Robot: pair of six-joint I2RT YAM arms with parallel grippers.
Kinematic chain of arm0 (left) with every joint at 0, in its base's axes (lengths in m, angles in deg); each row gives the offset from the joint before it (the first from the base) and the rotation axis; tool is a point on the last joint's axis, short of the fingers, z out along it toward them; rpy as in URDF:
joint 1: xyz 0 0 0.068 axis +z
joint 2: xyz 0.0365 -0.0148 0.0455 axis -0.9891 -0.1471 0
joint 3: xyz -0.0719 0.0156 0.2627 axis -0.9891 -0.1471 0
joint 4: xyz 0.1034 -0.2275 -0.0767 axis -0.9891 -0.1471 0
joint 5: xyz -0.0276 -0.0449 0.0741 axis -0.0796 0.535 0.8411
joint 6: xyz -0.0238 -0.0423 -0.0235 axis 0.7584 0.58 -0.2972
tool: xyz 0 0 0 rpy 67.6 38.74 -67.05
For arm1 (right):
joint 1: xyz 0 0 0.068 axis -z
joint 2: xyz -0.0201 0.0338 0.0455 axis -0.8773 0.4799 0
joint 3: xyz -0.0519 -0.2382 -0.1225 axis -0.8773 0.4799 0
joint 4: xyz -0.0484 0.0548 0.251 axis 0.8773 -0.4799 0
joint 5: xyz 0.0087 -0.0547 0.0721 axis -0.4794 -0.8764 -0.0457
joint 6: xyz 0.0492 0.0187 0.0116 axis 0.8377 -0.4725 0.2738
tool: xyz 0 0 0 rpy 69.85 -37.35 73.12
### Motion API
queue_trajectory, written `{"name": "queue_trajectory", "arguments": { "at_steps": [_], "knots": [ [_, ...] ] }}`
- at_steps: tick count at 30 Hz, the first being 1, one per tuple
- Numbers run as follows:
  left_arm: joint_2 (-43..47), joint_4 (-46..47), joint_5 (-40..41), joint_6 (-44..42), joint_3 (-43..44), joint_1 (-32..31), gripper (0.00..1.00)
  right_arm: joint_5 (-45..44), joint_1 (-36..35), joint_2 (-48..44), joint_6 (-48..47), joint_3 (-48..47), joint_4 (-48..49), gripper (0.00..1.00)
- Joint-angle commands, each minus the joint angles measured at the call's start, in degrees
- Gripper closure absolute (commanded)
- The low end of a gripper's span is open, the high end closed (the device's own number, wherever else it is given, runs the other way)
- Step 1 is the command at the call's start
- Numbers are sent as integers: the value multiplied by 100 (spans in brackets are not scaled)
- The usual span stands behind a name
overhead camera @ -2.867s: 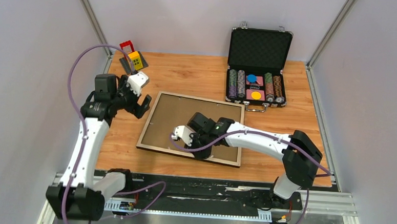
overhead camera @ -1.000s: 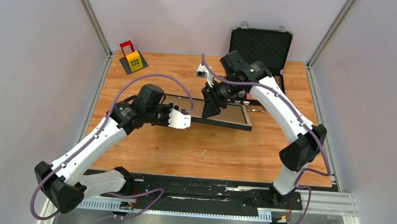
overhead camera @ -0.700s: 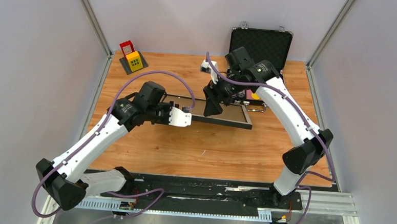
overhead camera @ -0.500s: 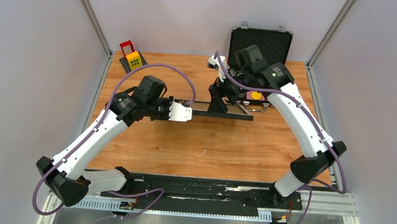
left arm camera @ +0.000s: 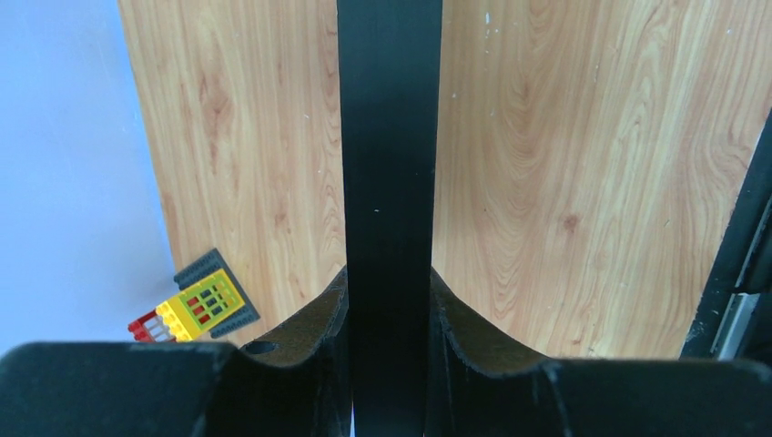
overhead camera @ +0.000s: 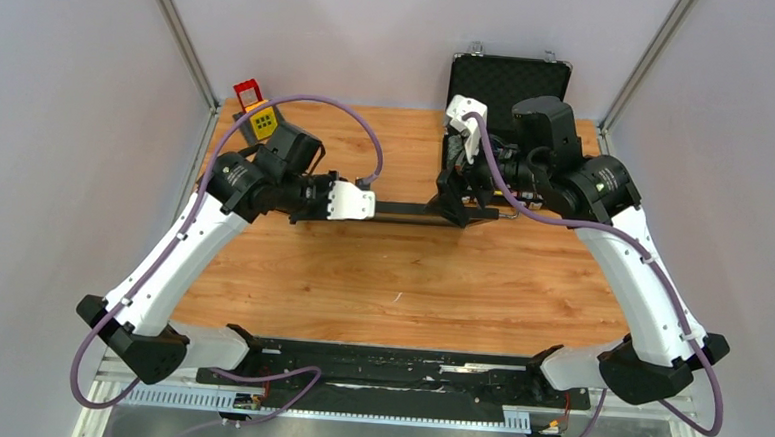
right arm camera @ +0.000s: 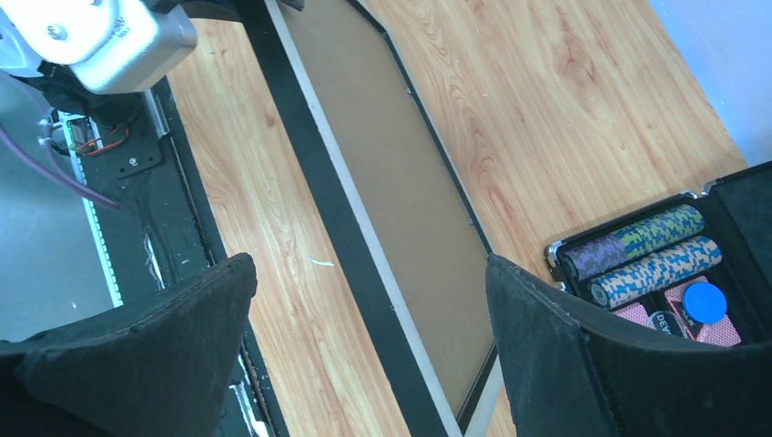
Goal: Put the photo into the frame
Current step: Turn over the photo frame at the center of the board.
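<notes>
At the left of the top view, a small red and yellow brick toy (overhead camera: 259, 118) sits at the far corner of the tabletop (overhead camera: 410, 280), apart from the work. Just right of it, the left pincer (overhead camera: 366, 206) is clamped on the left end of the frame (overhead camera: 419, 212). Its wrist view shows the black rail running straight up the middle of the picture with a finger (left arm camera: 314, 332) pressed against each side.

From above, the frame appears only as a thin dark bar across the middle of the view, so it stands on edge rather than lying flat. Whether its lower rail touches the wood cannot be told.

Near the right end of that bar hangs the right pincer (right arm camera: 369, 273), its jaws spread wide with nothing between them. In its wrist view the frame runs from upper left to lower centre, beyond the fingertips. The brown backing board (right arm camera: 401, 191) fills the frame's opening. Further right, the open black chip case (overhead camera: 511, 85) stands behind the arm.

The photo appears in none of the views, so it is probably in the frame. The step in hand looks like turning the frame over, with only the left pincer carrying it. Loading looks done, since the board sits in the opening. The next move probably calls for laying the frame flat without letting it swing from its one held end, so that the front faces up.
</notes>
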Motion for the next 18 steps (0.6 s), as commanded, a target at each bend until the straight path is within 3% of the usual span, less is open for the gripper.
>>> {"name": "queue_trajectory", "arguments": {
  "at_steps": [1, 6, 11, 18],
  "knots": [
    [-70, 81, -233, 108, 556, -11, 100, -325, 25, -51, -60, 20, 256, 4],
    [-377, -61, -223, 337, 890, 83, 100, -540, 35, -114, 99, 76, 374, 4],
    [-562, -351, -728, 497, 1364, 513, 100, -672, 128, -227, 245, 125, 427, 4],
    [-610, -516, -1004, 358, 1439, 799, 100, -695, 285, -389, 287, 190, 470, 4]
  ]
}}
